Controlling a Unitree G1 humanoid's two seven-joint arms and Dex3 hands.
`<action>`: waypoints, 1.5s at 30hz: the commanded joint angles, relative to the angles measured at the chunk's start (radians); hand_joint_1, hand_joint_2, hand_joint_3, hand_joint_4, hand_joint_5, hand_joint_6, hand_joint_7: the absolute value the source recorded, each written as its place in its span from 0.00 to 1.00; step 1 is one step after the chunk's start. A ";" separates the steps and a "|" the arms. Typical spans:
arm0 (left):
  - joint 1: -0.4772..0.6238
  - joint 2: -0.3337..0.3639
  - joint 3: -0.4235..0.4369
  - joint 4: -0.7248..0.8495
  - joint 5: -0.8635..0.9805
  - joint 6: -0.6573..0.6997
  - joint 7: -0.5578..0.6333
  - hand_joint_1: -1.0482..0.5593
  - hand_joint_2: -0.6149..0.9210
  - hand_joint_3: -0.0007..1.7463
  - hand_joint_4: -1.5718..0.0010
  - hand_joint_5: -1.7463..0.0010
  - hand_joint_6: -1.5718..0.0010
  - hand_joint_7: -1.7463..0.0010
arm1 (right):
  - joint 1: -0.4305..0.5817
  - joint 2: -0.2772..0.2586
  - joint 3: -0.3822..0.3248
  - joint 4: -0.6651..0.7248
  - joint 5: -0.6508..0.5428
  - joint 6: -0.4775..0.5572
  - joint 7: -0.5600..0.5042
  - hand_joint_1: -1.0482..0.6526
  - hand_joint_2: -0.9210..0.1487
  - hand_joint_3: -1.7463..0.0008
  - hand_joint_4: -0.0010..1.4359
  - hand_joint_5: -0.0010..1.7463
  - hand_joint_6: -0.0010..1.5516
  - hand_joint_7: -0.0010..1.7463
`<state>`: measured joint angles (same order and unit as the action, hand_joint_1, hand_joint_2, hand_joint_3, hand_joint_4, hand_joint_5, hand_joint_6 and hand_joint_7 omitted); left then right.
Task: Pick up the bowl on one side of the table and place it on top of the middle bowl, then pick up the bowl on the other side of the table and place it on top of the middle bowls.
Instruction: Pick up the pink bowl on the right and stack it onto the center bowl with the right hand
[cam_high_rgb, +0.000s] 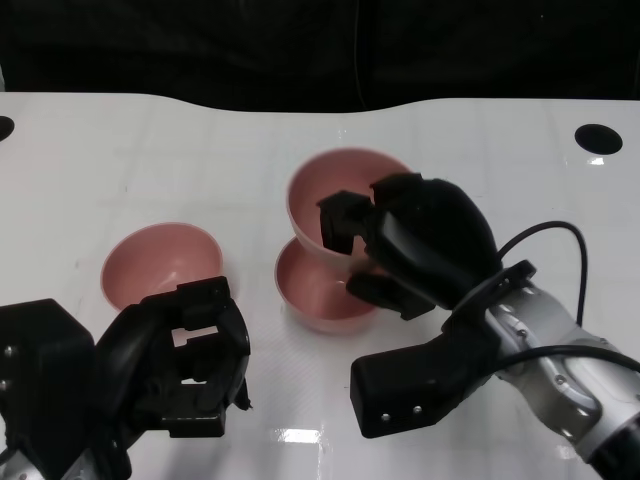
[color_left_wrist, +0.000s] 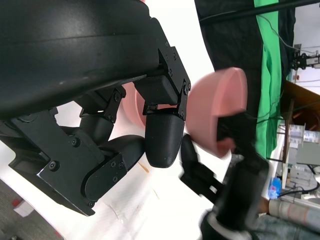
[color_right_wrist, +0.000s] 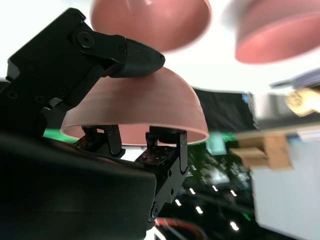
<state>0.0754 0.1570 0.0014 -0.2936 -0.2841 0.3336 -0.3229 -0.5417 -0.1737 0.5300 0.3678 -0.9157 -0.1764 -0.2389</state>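
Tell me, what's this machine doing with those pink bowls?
It is stacking them. Its right hand grips one pink bowl by the rim, holding it lifted and tilted just above the middle bowl on the white table. A third bowl sits to the side, untouched, near the left hand, which holds nothing.

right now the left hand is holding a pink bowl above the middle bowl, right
Not quite: it is the right hand that holds the pink bowl above the middle bowl, as the head view shows. The left hand holds nothing.
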 joint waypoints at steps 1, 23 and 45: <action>0.010 0.001 0.000 -0.020 0.002 0.020 0.019 0.55 0.65 0.77 0.47 0.05 0.46 0.14 | -0.020 0.014 0.024 0.078 0.009 -0.021 -0.016 0.48 0.27 0.58 0.62 1.00 0.46 0.92; 0.009 -0.013 -0.004 -0.031 0.010 0.043 0.037 0.57 0.62 0.80 0.46 0.03 0.45 0.14 | -0.037 -0.002 0.076 0.118 0.049 0.037 0.251 0.14 0.00 0.79 0.16 0.00 0.15 0.00; 0.008 -0.010 0.005 -0.017 0.008 0.023 0.026 0.55 0.63 0.79 0.45 0.05 0.45 0.15 | 0.188 -0.108 -0.102 -0.303 0.163 -0.020 0.193 0.19 0.00 0.81 0.20 0.03 0.16 0.02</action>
<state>0.0776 0.1385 -0.0004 -0.3196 -0.2824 0.3704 -0.2974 -0.3758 -0.2635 0.4500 0.0847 -0.7734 -0.1804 -0.0349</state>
